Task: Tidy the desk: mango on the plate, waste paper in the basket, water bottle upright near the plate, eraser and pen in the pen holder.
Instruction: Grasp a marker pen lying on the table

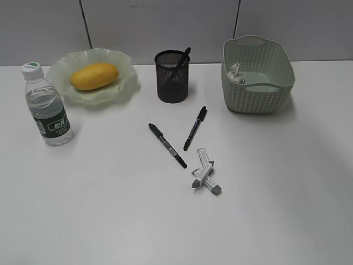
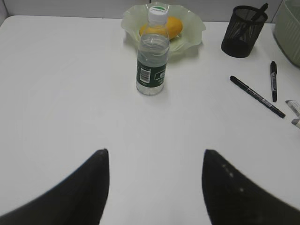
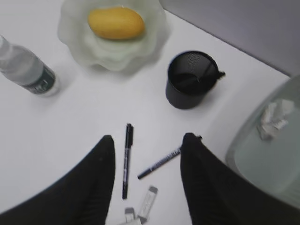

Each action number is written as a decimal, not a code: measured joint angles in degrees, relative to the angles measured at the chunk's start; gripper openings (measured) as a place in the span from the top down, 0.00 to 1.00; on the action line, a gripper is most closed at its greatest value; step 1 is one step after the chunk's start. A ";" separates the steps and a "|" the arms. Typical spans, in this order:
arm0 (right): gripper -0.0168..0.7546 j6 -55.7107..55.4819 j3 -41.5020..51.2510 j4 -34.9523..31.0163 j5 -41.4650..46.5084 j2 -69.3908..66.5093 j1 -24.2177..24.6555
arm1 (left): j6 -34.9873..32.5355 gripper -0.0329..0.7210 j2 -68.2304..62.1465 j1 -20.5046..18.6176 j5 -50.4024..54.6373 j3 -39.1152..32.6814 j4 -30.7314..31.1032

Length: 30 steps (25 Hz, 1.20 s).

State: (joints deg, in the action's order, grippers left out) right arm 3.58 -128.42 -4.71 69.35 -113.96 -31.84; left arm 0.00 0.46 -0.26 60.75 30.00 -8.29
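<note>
1. Erasers (image 1: 206, 178), two or three grey-tipped white sticks touching in a small heap, lie nearest in the exterior view, on the white surface (image 1: 110, 221). Behind them lie two black pens (image 1: 167, 144) (image 1: 195, 128). Farther back stands the pen holder (image 1: 172, 76) with one pen in it, the mango (image 1: 94, 75) on the plate (image 1: 124, 83), the water bottle (image 1: 46, 105) upright just beside the plate, and the basket (image 1: 257, 74) with the waste paper (image 1: 236, 72) inside. No claw shows here.
2. Left wrist view: the left claw (image 2: 155, 185) stands wide and holds nothing, over bare surface. Ahead of it is the water bottle (image 2: 152, 51), the plate (image 2: 192, 35) and mango (image 2: 172, 26) beyond. Ahead to its right are the pen holder (image 2: 243, 32) and both pens (image 2: 257, 96) (image 2: 273, 80).
3. Right wrist view: the right claw (image 3: 147, 180) is parted, empty. Between its fingers lie a pen (image 3: 126, 159), the other pen (image 3: 161, 163) and the erasers (image 3: 146, 204). Ahead stands the pen holder (image 3: 190, 79); to its right, the basket (image 3: 262, 154) with the waste paper (image 3: 273, 119).
</note>
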 joint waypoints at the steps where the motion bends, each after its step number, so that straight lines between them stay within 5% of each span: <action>1: 0.49 0.38 3.15 -0.06 0.00 2.52 1.62 | 0.00 0.33 0.00 0.00 0.00 0.00 0.00; 15: 0.49 6.39 53.67 0.06 -6.66 36.52 35.11 | 0.00 0.33 0.00 0.00 0.00 0.00 0.00; 30: 0.49 7.38 87.37 -5.18 -13.34 69.63 38.62 | 0.00 0.35 0.00 0.00 0.00 0.00 0.00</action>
State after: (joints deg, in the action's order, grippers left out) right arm 10.96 -41.05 -9.89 56.01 -44.33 6.78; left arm 0.00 0.46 -0.26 60.75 30.00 -8.29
